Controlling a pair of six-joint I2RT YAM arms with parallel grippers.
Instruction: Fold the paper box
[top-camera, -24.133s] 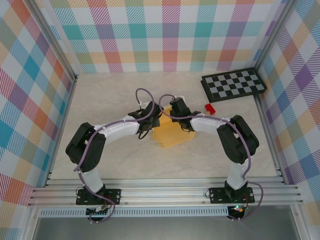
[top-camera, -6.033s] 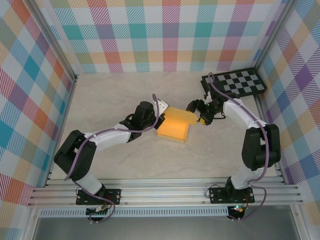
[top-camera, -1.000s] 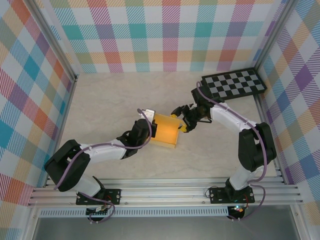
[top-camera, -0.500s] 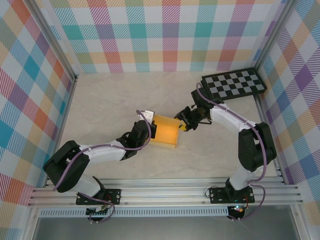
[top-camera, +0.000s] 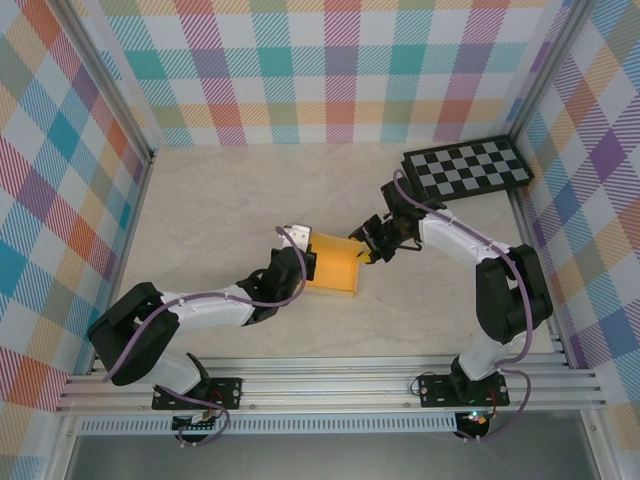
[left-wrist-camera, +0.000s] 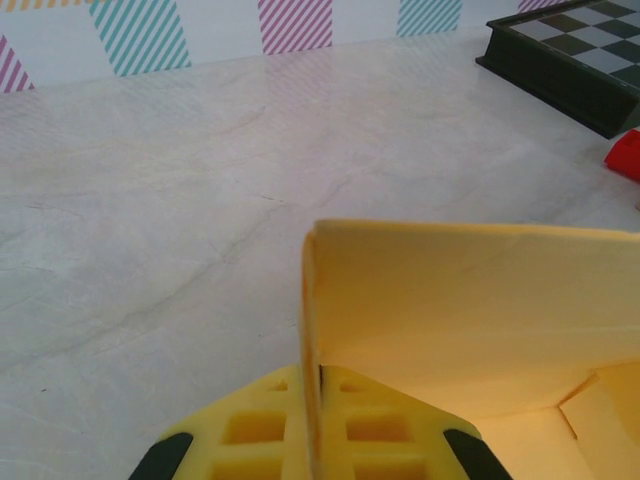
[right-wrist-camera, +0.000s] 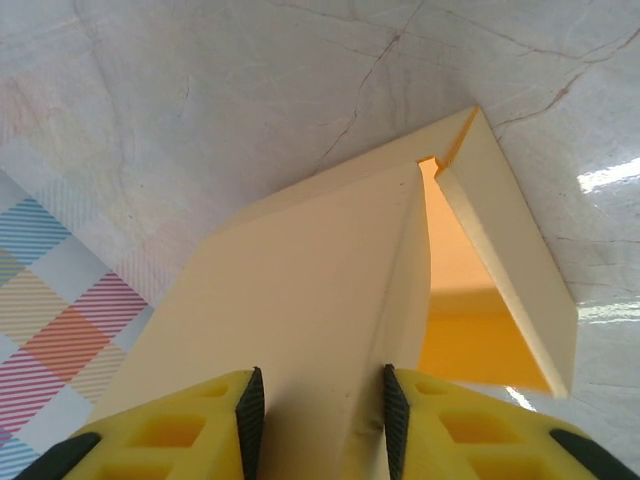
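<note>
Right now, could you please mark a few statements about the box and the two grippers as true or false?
1. The left gripper is clamped on a wall of the paper box. True.
2. The paper box lies on the checkerboard. False: it sits on the table, apart from the checkerboard.
3. The paper box is closed on top. False: it is open and its inside shows.
4. The right gripper has a panel of the paper box between its fingers. True.
5. The red block is inside the paper box. False: it lies on the table near the checkerboard.
</note>
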